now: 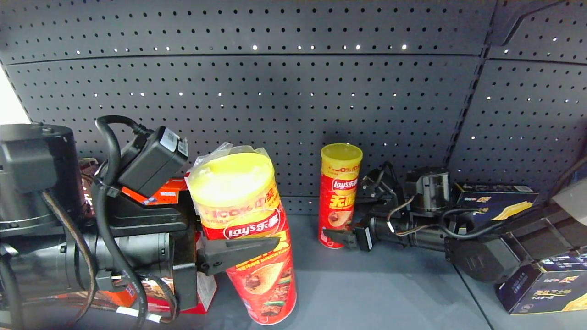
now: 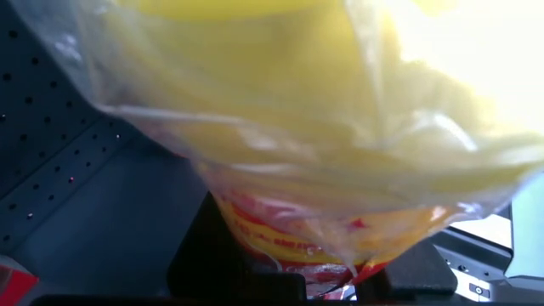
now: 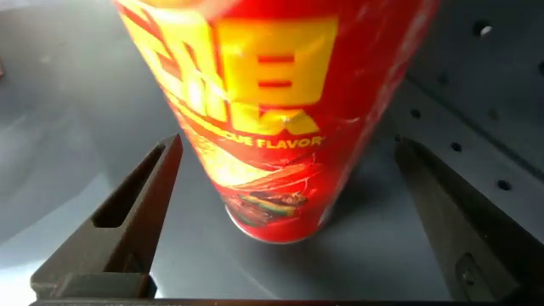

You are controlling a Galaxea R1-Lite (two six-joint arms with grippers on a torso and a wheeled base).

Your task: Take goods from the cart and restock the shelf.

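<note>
The near chip can [image 1: 247,220] is in my left gripper [image 1: 250,250]. The gripper is closed tight on the can's middle, with one dark finger [image 1: 238,250] across the front. The can leans a little. It has a yellow lid with clear plastic around it [image 2: 323,170]. I cannot tell if its bottom touches the shelf [image 1: 390,284].

The far chip can [image 1: 340,192] stands straight up on the shelf, close to the back wall [image 1: 275,101] with the little holes. My right gripper [image 1: 337,238] is down at its bottom end. Its fingers [image 3: 127,221] are wide apart, one on each side of the can [image 3: 263,127], and there is a gap on both sides.

Bare grey shelf lies between the two cans and in front of the far one. Dark blue boxes [image 1: 495,199] sit to the right, by my right arm. A red box [image 1: 206,288] sits just behind the near can, on its left.
</note>
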